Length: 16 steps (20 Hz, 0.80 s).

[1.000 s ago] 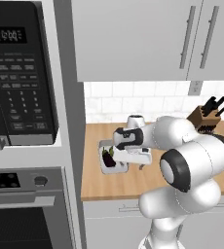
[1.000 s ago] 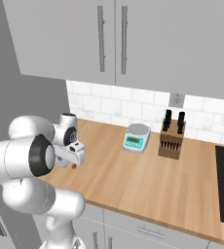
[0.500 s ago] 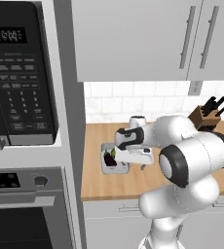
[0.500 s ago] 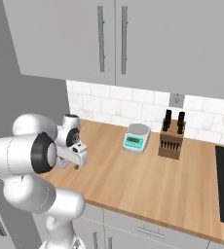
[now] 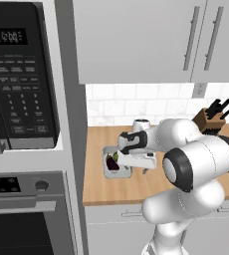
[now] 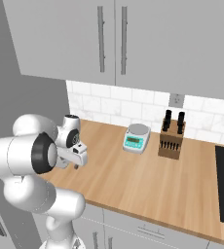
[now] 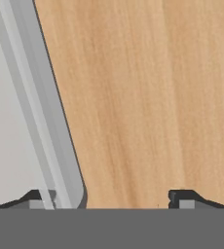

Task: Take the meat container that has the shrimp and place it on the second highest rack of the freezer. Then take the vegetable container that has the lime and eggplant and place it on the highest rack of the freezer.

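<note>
Vegetable container (image 5: 117, 167) with the eggplant (image 5: 111, 163) and lime (image 5: 115, 156) sat on the wooden counter (image 6: 148, 180), and your gripper (image 7: 111, 198) was wide open with nothing held, one finger (image 7: 36, 198) over its rim, so you needed to straddle that wall squarely before closing.

Wooden counter (image 6: 148, 180), white-tiled wall (image 6: 133, 109)

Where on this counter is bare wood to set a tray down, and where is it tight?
Free: the wide front stretch before the scale and knife block. Crowded: the left end, where the gripper hangs over the tray with the eggplant and lime.
</note>
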{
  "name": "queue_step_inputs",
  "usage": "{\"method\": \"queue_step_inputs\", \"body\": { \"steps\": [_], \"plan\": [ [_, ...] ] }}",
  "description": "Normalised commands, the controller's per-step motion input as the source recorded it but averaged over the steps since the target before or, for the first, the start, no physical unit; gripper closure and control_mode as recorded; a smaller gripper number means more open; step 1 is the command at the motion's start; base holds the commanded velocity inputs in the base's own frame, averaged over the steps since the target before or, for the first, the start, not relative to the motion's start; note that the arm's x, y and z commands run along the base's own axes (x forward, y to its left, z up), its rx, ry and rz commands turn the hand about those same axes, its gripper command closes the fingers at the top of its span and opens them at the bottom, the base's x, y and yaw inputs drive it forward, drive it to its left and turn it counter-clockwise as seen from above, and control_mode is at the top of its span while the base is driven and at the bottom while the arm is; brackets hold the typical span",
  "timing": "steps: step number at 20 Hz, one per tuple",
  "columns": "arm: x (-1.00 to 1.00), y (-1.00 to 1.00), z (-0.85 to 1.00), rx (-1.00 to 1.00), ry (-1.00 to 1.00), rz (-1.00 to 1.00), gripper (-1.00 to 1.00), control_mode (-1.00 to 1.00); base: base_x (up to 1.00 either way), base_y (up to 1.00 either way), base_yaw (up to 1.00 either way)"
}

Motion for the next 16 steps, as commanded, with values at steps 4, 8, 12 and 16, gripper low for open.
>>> {"method": "queue_step_inputs", "body": {
  "steps": [4,8,12,16],
  "plan": [
    [0.0,0.0,-0.13,0.0,0.0,0.0,1.0,-1.0,0.0,0.0,0.0],
    [0.0,0.0,-0.07,0.0,0.0,0.0,1.0,-1.0,0.0,0.0,0.0],
    [0.0,0.0,-0.02,0.0,0.0,0.0,1.0,-1.0,0.0,0.0,0.0],
    [0.0,0.0,0.0,0.0,0.0,0.0,1.0,-1.0,0.0,0.0,0.0]
  ]
}}
